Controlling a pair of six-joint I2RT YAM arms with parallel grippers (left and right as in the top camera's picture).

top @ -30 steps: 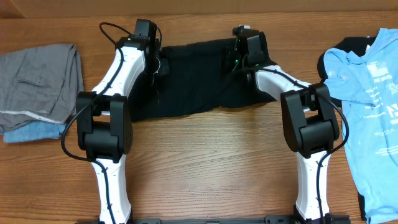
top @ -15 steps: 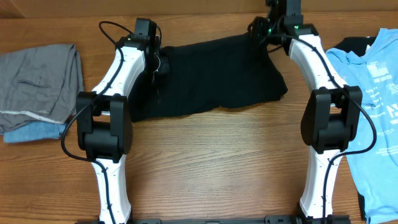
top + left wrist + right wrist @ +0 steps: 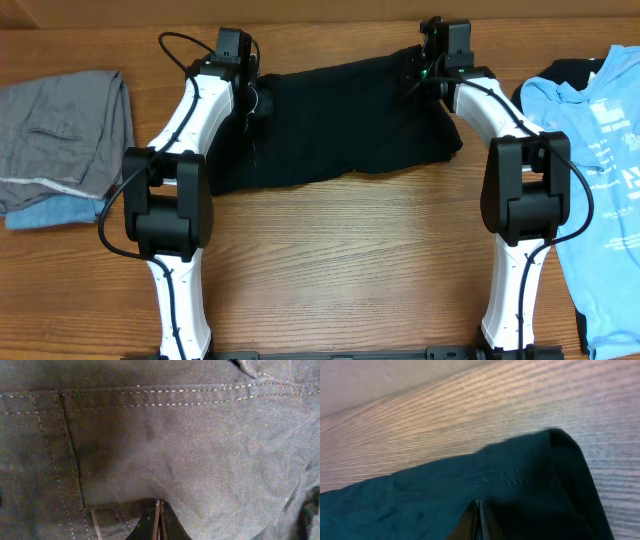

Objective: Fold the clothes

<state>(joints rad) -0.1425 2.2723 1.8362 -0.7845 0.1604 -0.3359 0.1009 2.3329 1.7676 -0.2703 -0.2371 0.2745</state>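
The black shorts (image 3: 340, 120) lie spread flat at the back middle of the wooden table (image 3: 340, 270). My left gripper (image 3: 258, 100) is at their left end, shut on the fabric. The left wrist view shows its closed fingertips (image 3: 159, 512) pressed into the stitched cloth (image 3: 200, 450). My right gripper (image 3: 422, 72) is at the shorts' back right corner, shut but empty above the fabric. In the right wrist view its closed fingers (image 3: 477, 510) hover over the dark cloth (image 3: 420, 490), with the corner just beyond them.
A light blue T-shirt with white print (image 3: 600, 170) lies at the right edge over a black piece (image 3: 560, 72). A folded grey garment (image 3: 60, 130) sits on a blue one (image 3: 50, 212) at the far left.
My right gripper moved from the middle of the shorts to their back right corner, and the shorts spread out to the right. My left gripper has not moved.
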